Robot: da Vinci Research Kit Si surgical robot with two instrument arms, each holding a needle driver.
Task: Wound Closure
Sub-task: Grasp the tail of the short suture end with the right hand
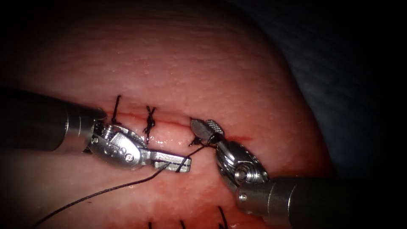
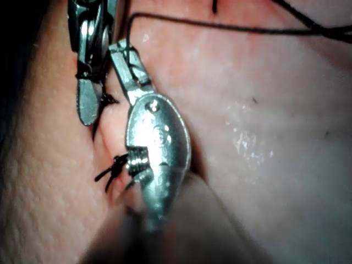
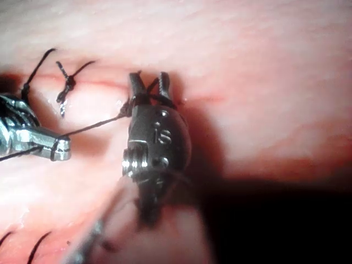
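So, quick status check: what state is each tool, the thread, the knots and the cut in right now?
Left tool: shut on the thread, below the cut.
Right tool: jaws open at the cut, thread lying between them.
Thread: runs taut between the two tools, its tail trailing off from the left tool.
Knots: tied across the cut, ends cut short.
Cut: edges drawn together where the knots sit.

— Where does the light fall strongest?
— On the middle of the tissue [image 1: 203,76]. The endoscope view sinks to black at its edges.
— Any glare?
— Bright glints on the left tool [image 1: 185,163] and the right tool [image 1: 204,125]. In the right wrist view, the right tool throws a deep shadow.
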